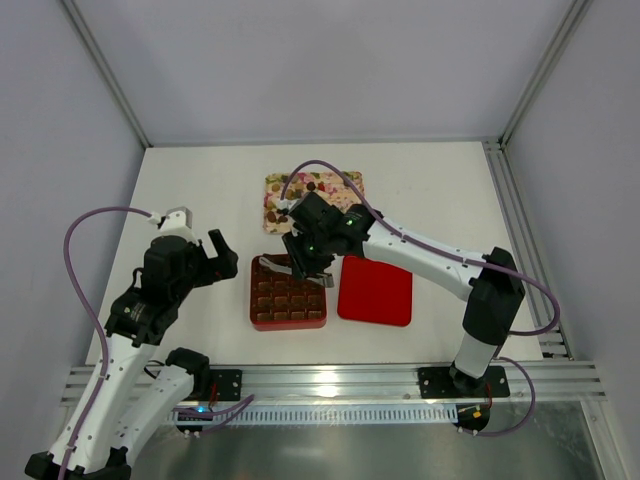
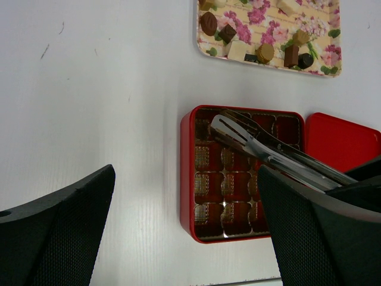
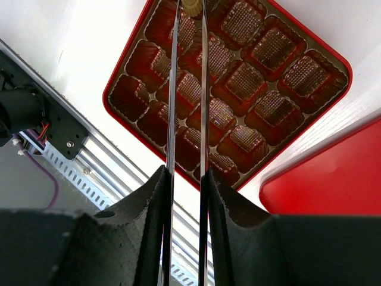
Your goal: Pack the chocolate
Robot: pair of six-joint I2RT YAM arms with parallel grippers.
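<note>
Several chocolate pieces [image 2: 208,22], dark brown, tan and whitish, lie on the floral tray [image 2: 280,24] at the back. The red box [image 1: 252,300] with its brown gridded insert sits in front of it. My right gripper [image 3: 186,173] is shut on metal tongs [image 3: 173,89] that reach over the box [image 3: 122,59]. A tan chocolate piece [image 3: 191,6] shows between the tong tips over a corner cell. The tongs [image 2: 250,140] cross the box's far half in the left wrist view. My left gripper [image 2: 186,171] hangs open and holds nothing, just left of the box [image 2: 186,173].
The red lid [image 1: 375,290] lies flat to the right of the box, almost touching it. The floral tray [image 1: 313,200] sits behind both. An aluminium rail [image 1: 330,380] runs along the near table edge, and white walls enclose the table.
</note>
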